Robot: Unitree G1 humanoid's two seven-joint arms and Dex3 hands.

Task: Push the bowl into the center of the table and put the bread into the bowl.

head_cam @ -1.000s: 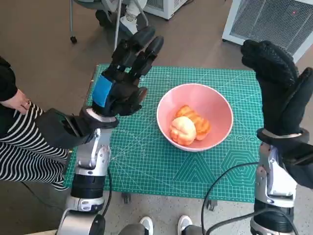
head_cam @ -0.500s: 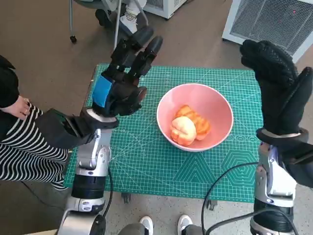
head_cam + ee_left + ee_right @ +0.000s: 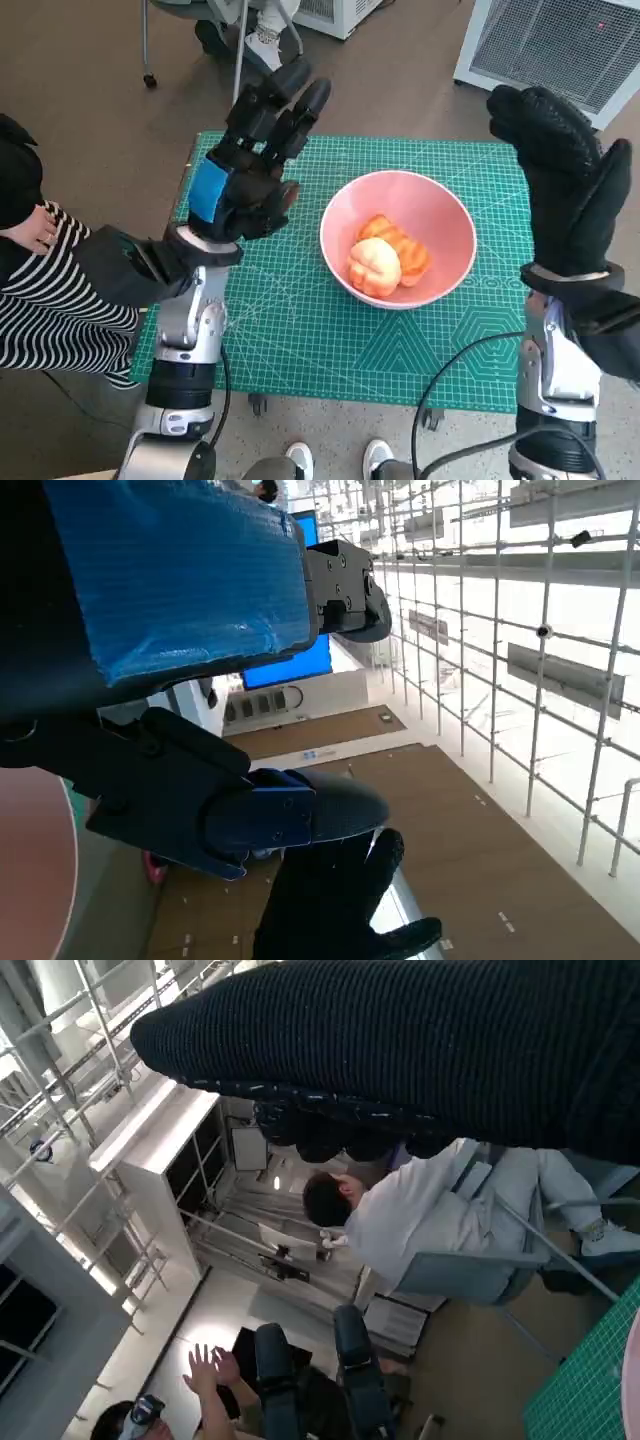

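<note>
A pink bowl (image 3: 440,222) stands on the green cutting mat (image 3: 290,330), a little right of the mat's middle. Inside it lie two orange-tan bread pieces (image 3: 385,262), side by side. My left hand (image 3: 250,165) is raised above the mat's left part, fingers spread and pointing up, holding nothing. My right hand (image 3: 565,180) is raised at the mat's right edge, fingers straight and empty. The left wrist view shows my left hand (image 3: 200,680) from behind, a sliver of the bowl's rim (image 3: 30,860) and the gloved right hand (image 3: 335,905). My right hand (image 3: 420,1050) spans the right wrist view.
A person in striped trousers (image 3: 50,300) sits close to the table's left side. Shoes (image 3: 335,458) show below the near edge. A chair base (image 3: 200,40) and a white grilled cabinet (image 3: 550,45) stand beyond the table. Seated people (image 3: 400,1220) appear in the right wrist view.
Both raised hands have hardly moved. The person's hand at the left has shifted slightly.
</note>
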